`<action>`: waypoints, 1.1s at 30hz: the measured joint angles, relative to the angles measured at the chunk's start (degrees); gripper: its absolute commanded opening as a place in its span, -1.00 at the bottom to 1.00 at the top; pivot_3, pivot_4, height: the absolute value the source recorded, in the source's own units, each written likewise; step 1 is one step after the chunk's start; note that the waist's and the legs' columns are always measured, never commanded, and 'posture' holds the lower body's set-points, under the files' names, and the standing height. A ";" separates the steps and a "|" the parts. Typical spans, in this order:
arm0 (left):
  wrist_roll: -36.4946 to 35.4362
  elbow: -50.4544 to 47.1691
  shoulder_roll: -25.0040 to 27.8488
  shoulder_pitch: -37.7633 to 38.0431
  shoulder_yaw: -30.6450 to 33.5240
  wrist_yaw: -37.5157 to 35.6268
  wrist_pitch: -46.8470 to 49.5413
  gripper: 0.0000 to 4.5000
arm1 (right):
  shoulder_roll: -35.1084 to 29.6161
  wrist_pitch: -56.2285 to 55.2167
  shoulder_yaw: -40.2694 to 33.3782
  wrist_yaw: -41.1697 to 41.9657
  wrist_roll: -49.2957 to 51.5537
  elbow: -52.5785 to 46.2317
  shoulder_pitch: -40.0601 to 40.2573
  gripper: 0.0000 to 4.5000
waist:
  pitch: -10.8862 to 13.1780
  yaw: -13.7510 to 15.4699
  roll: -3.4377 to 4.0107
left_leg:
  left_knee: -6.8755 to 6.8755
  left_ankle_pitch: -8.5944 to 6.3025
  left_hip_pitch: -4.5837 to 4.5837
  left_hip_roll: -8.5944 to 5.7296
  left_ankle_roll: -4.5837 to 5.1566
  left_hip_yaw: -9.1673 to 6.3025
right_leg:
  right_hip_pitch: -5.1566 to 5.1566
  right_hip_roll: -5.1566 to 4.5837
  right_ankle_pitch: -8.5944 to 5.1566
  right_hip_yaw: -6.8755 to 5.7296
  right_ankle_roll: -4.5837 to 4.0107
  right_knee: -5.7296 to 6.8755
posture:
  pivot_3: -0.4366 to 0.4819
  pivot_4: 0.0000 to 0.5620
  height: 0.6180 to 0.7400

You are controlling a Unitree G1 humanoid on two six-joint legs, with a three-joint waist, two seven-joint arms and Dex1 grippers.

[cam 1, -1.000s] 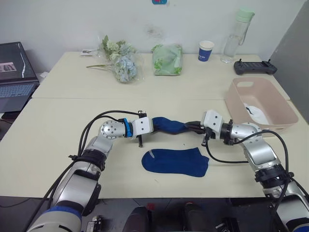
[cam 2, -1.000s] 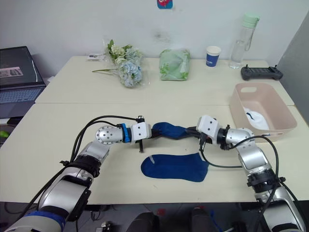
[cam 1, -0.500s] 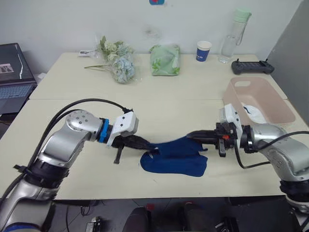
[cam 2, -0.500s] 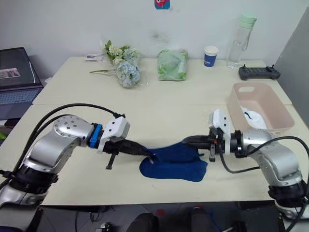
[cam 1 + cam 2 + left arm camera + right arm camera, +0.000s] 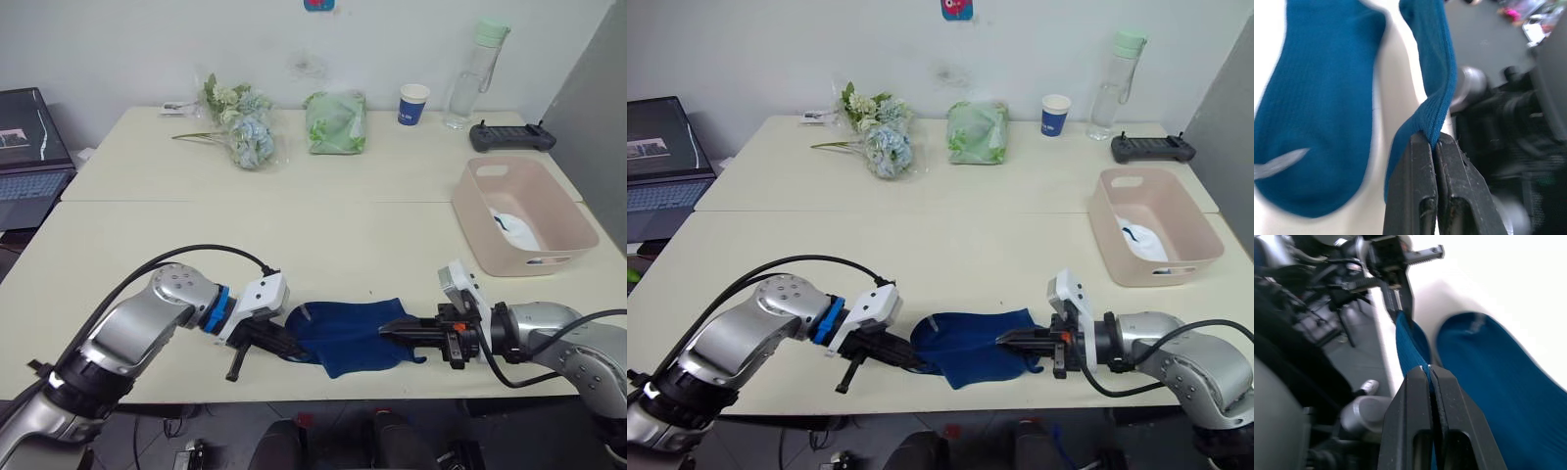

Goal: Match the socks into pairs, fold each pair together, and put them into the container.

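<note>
We see a pale cream worktop [image 5: 323, 230] against a white wall, with a laptop [image 5: 29, 147] at its left edge. Along the far side stand a bunch of flowers [image 5: 240, 127], a green plastic bag [image 5: 338, 122], a blue-and-white paper cup [image 5: 413, 104], a clear water bottle [image 5: 475, 73] and a black controller [image 5: 511, 136].

Near the front edge, the left gripper [image 5: 292, 350] and the right gripper [image 5: 387, 331] face each other. Between their fingers lie the two navy blue socks: one navy sock [image 5: 1317, 107] lies flat on the worktop, and the other navy sock [image 5: 1432, 73] is stretched from one pair of fingers to the other, just beside the flat one. The left fingers [image 5: 1422, 196] are closed tight on one end of it, and the right fingers [image 5: 1415, 406] are pinched on the opposite end.

The pink container [image 5: 558, 211] sits well beyond the right fingers, towards the far right, with a white sock [image 5: 517, 231] bearing a small dark mark lying inside it.
</note>
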 measured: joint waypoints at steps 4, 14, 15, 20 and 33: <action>3.08 4.83 -3.00 -4.50 -2.01 0.04 -1.22 -0.99 | 0.00 -3.69 1.56 0.42 -4.51 4.73 -0.99 -1.00 | 0.00 -0.03 0.00 | -0.01 0.00 -0.01 0.01 0.00 0.02 | -0.02 0.02 0.00 0.02 0.00 -0.01 | -0.05 -0.47 1.00; 8.88 14.82 -7.56 -11.14 -5.23 -0.11 -2.35 -0.99 | 3.58 -10.25 5.05 0.88 -12.55 13.62 -5.47 -1.00 | 0.00 -0.08 0.00 | 0.00 0.00 -0.02 0.03 0.00 0.01 | -0.06 0.03 0.00 0.04 0.00 0.02 | -0.05 -0.47 1.00; 9.25 15.41 -7.75 -11.52 -5.41 -0.20 -2.35 -0.99 | 3.80 -10.43 5.34 0.91 -12.90 13.76 -5.53 -1.00 | 0.00 -0.08 0.00 | 0.00 0.00 -0.02 0.03 0.00 0.01 | -0.06 0.03 0.00 0.03 0.00 0.03 | -0.05 -0.47 1.00; 11.24 18.53 -8.76 -13.88 -6.48 -1.19 -3.10 -0.99 | 4.29 -11.43 6.00 1.55 -14.75 15.03 -5.62 -1.00 | 0.00 -0.08 0.00 | 0.00 0.01 -0.03 0.02 -0.01 0.00 | -0.06 0.02 0.00 0.03 0.00 0.02 | -0.05 -0.47 1.00; 15.45 23.47 -11.76 -14.67 -7.04 -1.26 -7.44 -1.00 | 5.92 -14.20 6.07 1.86 -18.18 17.13 -5.78 -0.78 | 0.00 -0.09 0.00 | 0.01 0.01 -0.02 0.02 -0.01 0.00 | -0.06 0.01 0.00 0.03 0.00 0.04 | -0.05 -0.47 1.00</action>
